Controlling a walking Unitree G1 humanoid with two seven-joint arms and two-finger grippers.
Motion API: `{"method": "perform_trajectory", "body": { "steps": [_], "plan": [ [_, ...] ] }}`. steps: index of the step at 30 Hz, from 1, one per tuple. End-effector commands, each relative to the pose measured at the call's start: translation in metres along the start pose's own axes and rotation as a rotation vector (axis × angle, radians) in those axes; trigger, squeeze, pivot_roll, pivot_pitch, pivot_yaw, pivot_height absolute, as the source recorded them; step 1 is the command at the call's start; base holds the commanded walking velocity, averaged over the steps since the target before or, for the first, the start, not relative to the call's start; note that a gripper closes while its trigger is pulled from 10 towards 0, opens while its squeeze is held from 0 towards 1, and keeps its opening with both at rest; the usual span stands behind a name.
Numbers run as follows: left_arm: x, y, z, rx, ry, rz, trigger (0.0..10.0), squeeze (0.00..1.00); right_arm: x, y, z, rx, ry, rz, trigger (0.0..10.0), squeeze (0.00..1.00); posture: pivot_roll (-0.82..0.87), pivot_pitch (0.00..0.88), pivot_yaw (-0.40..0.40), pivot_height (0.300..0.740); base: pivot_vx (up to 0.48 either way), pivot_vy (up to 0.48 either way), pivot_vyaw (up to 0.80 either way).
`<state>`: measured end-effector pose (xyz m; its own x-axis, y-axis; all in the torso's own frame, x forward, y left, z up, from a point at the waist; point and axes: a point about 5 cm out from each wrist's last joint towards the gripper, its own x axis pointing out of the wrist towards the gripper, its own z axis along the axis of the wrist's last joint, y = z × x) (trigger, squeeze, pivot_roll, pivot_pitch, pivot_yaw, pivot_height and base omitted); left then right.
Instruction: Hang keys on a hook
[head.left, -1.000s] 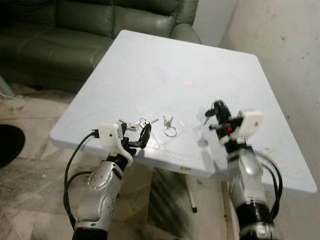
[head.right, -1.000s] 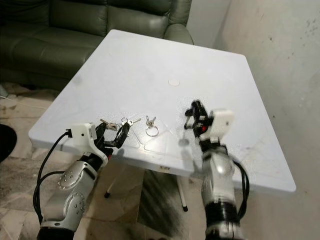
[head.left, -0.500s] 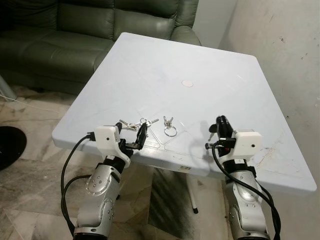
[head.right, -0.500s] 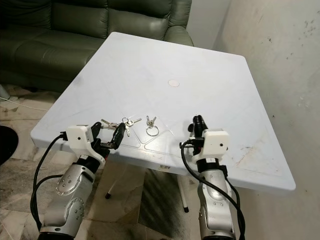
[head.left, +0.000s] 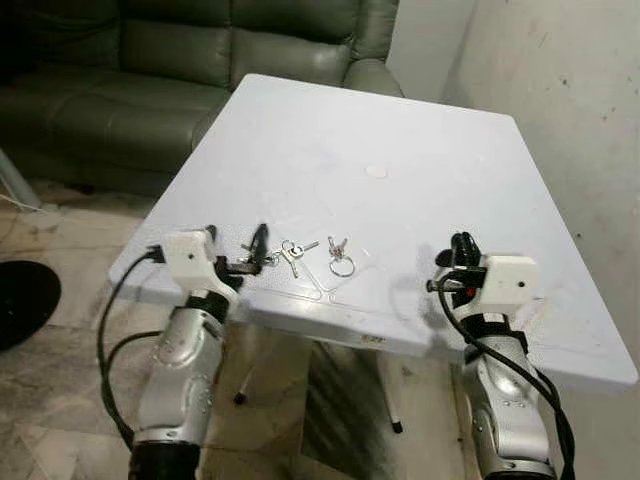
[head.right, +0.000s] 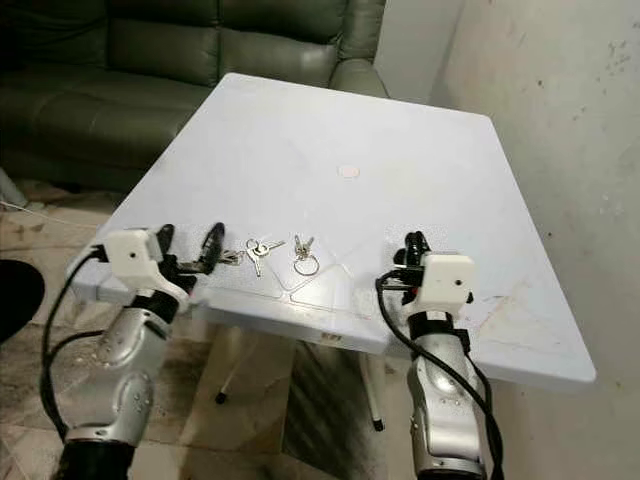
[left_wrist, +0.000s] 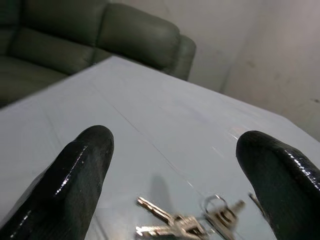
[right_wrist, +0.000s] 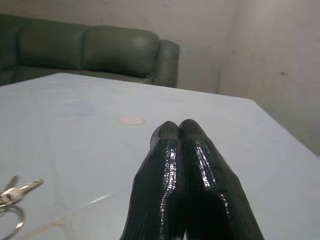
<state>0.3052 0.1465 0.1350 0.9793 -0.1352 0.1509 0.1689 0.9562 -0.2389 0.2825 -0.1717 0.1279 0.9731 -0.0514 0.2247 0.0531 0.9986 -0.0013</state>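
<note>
A loose bunch of silver keys (head.left: 290, 250) lies near the front edge of the white table (head.left: 400, 130). A second small set on a ring (head.left: 340, 262) lies just to its right. My left gripper (head.left: 238, 255) hovers at the table's front left edge, open wide, just left of the bunch. In the left wrist view the keys (left_wrist: 190, 222) lie ahead between the two spread fingers (left_wrist: 75, 170), untouched. My right gripper (head.left: 462, 258) stands over the front right of the table, shut on a small dark key-like object; its fingertips (right_wrist: 177, 137) are pressed together.
A dark green sofa (head.left: 150, 60) stands behind the table on the left, and a pale wall (head.left: 570, 90) runs along the right. A small round mark (head.left: 376, 171) sits mid-table. On the floor at the left lies a black round object (head.left: 20, 300).
My left gripper has pulled back to the left of the key bunch and kept its fingers spread wide. The right gripper has shifted a little right. The camera has moved slightly.
</note>
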Motion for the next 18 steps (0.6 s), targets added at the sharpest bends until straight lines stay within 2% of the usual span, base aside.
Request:
{"method": "perform_trajectory", "body": {
  "steps": [1,6,14,16,18],
  "plan": [
    [0.005,0.0,-0.001,-0.007,0.014,0.004,10.0,0.0,0.004,-0.008,0.008,-0.029,-0.026,-0.028,10.0,0.0,0.04,0.0,-0.088,0.74,0.0,0.0,0.0],
    [0.013,0.009,0.0,-0.005,0.023,0.035,10.0,0.0,0.007,-0.013,0.006,-0.034,-0.003,-0.039,10.0,0.0,0.03,0.0,-0.081,0.74,0.0,0.0,0.0],
    [0.013,0.013,-0.005,-0.022,0.046,0.06,10.0,0.0,0.005,-0.009,0.0,-0.037,0.041,-0.017,10.0,0.0,0.03,0.0,-0.083,0.74,0.0,0.036,0.0],
    [0.013,0.014,-0.007,-0.023,0.05,0.063,10.0,0.0,0.006,-0.006,-0.003,-0.032,0.056,-0.01,10.0,0.0,0.03,0.0,-0.083,0.74,0.0,0.0,-0.8],
    [0.013,0.014,-0.007,-0.023,0.051,0.068,10.0,0.0,0.007,-0.006,-0.003,-0.028,0.069,-0.005,10.0,0.0,0.03,0.0,-0.086,0.74,0.0,0.48,-0.8]
  ]
}}
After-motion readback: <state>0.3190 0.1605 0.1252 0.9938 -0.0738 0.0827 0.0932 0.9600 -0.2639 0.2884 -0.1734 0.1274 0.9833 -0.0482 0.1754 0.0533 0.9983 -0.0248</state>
